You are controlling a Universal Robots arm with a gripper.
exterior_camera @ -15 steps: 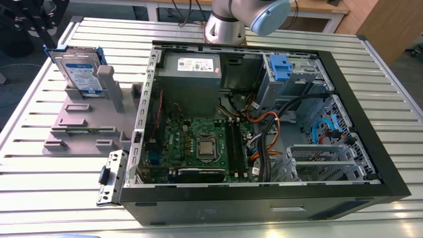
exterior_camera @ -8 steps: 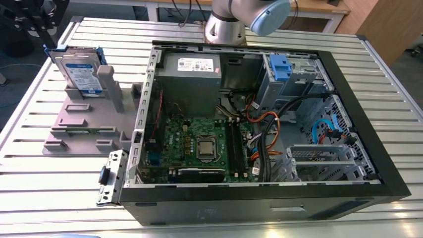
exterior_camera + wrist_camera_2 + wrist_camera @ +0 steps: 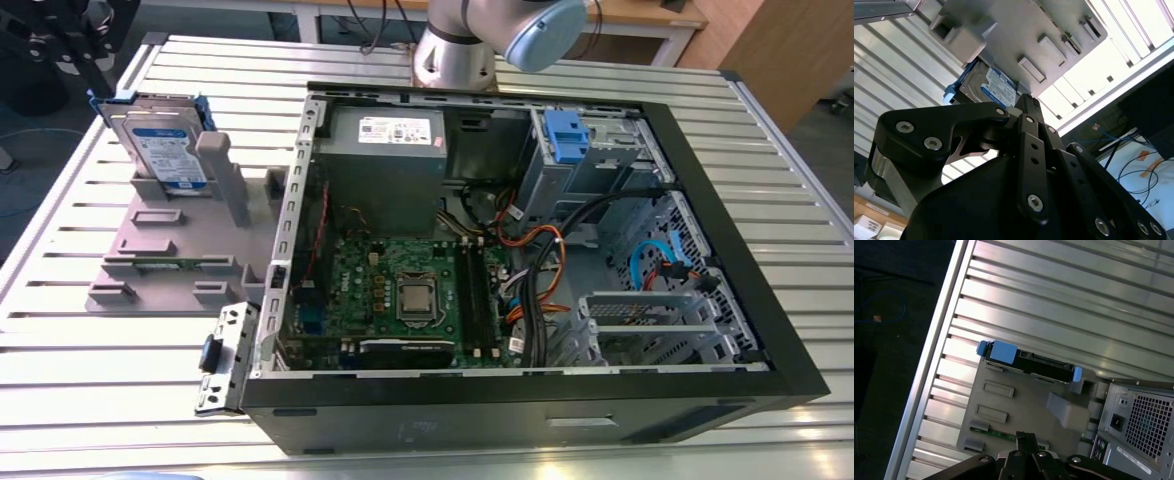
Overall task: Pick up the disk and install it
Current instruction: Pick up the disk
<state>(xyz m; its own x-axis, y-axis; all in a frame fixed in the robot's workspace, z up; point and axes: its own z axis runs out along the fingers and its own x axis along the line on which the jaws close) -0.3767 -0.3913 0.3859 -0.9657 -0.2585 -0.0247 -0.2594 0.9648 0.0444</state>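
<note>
The disk is a silver drive with a white and blue label in a blue bracket. It stands on edge in a slot of the grey holder at the exterior view's left. My black gripper hangs above and just beyond the disk, apart from it. In the first wrist view the disk shows edge-on, blue tabs at both ends, past my gripper. The second wrist view has the disk's label beyond my gripper. The fingers meet at their tips with nothing between them.
An open computer case lies on the slatted metal table, with motherboard, cables and a blue drive bay clip inside. The case's rear grille sits near the holder. The arm's base stands behind the case.
</note>
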